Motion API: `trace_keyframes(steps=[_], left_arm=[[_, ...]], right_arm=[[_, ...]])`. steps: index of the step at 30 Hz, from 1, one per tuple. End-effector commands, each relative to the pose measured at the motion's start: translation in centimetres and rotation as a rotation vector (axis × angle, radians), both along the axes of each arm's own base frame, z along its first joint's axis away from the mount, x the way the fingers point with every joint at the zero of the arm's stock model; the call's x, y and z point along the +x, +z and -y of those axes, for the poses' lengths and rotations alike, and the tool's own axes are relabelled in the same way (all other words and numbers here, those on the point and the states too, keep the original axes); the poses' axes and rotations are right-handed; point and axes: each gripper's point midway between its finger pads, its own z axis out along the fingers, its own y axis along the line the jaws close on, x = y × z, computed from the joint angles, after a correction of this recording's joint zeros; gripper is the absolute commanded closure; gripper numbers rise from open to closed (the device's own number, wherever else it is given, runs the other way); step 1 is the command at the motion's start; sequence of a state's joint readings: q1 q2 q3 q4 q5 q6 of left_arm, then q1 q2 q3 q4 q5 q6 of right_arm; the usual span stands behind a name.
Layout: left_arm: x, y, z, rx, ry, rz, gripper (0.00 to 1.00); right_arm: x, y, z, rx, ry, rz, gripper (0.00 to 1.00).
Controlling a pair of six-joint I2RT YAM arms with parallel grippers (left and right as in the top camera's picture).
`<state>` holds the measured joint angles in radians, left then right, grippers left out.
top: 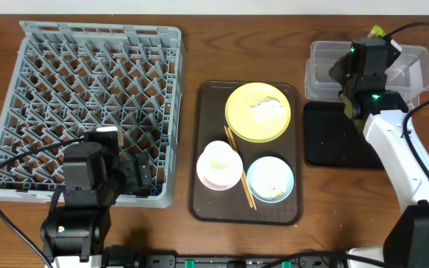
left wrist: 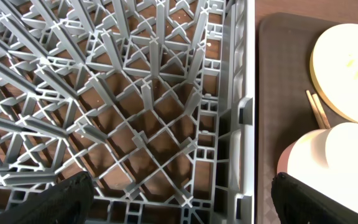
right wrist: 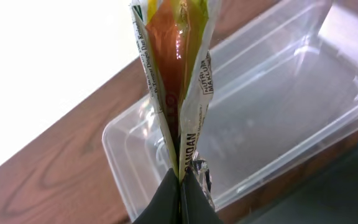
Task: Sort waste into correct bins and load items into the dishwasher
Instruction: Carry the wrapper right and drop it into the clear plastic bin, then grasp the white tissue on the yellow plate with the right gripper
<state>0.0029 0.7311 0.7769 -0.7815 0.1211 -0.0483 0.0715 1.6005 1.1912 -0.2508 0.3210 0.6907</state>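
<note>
My right gripper (right wrist: 179, 180) is shut on the green-and-yellow snack wrapper (right wrist: 176, 74) and holds it above the clear plastic tub (right wrist: 260, 118), which stands at the back right (top: 322, 63). The black tray (top: 330, 134) lies in front of the tub. My left gripper (left wrist: 179, 199) is open over the front right corner of the grey dish rack (top: 88, 97). On the brown tray (top: 207, 201) are the yellow plate (top: 257, 112) with whitish scraps, the pink bowl with a white cup (top: 219, 164), the light blue bowl (top: 269, 179) and the chopsticks (top: 240, 176).
The right arm (top: 393, 149) crosses the black tray's right side. The rack's rim (left wrist: 244, 112) runs between my left gripper's fingers, next to the brown tray (left wrist: 278, 93). Bare wood table lies around the containers.
</note>
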Motion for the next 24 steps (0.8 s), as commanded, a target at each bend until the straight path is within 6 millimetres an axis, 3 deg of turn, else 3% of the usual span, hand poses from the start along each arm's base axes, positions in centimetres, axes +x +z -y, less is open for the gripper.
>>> trace_keyframes(steps=[1,4,7,11,13,17,19,21,24], left_arm=[[0.2,0.9,0.1,-0.002,-0.002,0.022,0.07],[0.2,0.9,0.1,-0.002,-0.002,0.022,0.07],[0.2,0.9,0.1,-0.002,-0.002,0.021,0.07],[0.2,0.9,0.1,-0.002,-0.002,0.022,0.07],[0.2,0.9,0.1,-0.002,-0.003,0.022,0.07],[0.2,0.9,0.1,-0.002,-0.002,0.022,0.06],[0.2,0.9,0.1,-0.002,-0.002,0.022,0.07],[0.2,0.9,0.1,-0.002,-0.002,0.022,0.07],[0.2,0.9,0.1,-0.002,-0.002,0.022,0.07]], right_arm=[[0.6,-1.7,2.0,-0.099,-0.027,-0.048,0.99],[1.4,-4.0,2.6,-0.136,-0.010,-0.091,0.91],[1.9,-4.8,2.6,-0.170,0.019,-0.106,0.83],[3.0,-2.9,1.3,-0.217,0.142,-0.052,0.55],[3.3,-1.3,0.3,-0.219,0.204,-0.012,0.53],[2.7,2.7,-5.0,-0.165,0.436,0.088,0.54],[1.8,3.4,-8.1,-0.124,0.549,0.105,0.52],[0.7,2.9,-11.0,-0.111,0.654,0.078,0.47],[-0.8,0.5,-14.1,-0.136,0.761,-0.010,0.40]])
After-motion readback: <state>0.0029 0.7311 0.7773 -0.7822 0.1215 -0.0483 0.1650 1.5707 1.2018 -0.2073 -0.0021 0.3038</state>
